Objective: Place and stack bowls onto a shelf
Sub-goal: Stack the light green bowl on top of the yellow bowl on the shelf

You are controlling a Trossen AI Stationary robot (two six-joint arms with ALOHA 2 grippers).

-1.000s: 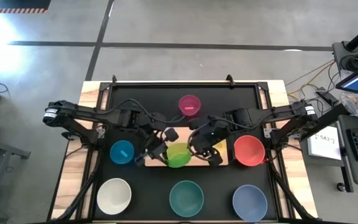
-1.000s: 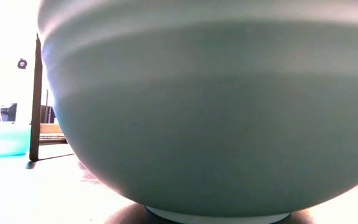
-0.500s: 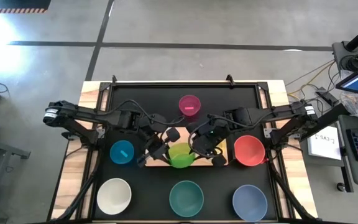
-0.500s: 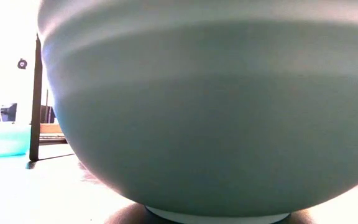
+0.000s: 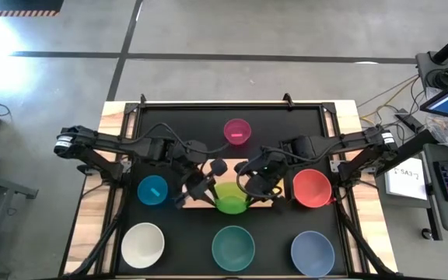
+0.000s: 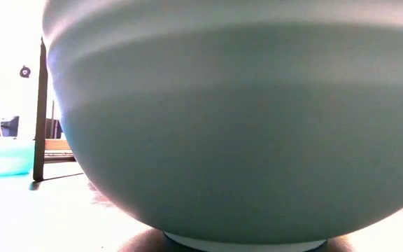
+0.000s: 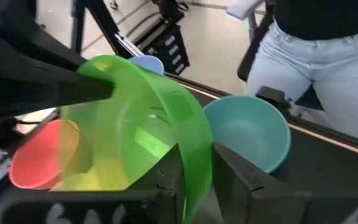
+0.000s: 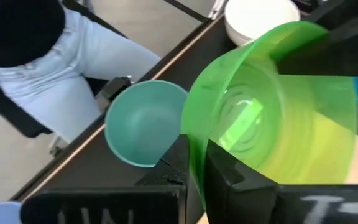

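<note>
A translucent green bowl (image 5: 230, 201) hangs tilted over the light-wood shelf (image 5: 277, 204) at the table's middle. My right gripper (image 5: 253, 187) comes from the right and is shut on the bowl's rim. My left gripper (image 5: 211, 187) comes from the left. In the left wrist view the opposite part of the rim (image 7: 196, 155) runs between its two fingers, which stand slightly apart, so my left gripper (image 7: 197, 171) is open. Whether a finger still touches the rim, I cannot tell. The green bowl (image 8: 278, 112) fills much of the right wrist view. My right gripper (image 8: 196, 158) pinches the bowl's rim (image 8: 194, 134) on the side toward the table's right. One finger is inside the bowl and one is outside. The fingers come from the right, slanting downward. The bowl is tilted in the hold, and whether its foot touches the shelf is hidden.
Other bowls stand on the black tabletop: magenta (image 5: 237, 131) at the far middle, blue (image 5: 152, 189) left, red (image 5: 312, 187) right, white (image 5: 143, 243), teal (image 5: 232, 246) and grey-blue (image 5: 312, 253) along the near edge. The teal bowl (image 6: 243, 119) fills the low view. A person (image 7: 316, 43) sits beyond the table.
My right gripper has turned toward the green bowl and shut on its rim. The bowl has shifted slightly toward the table's right and near edge. Both arms have otherwise stayed in place.
</note>
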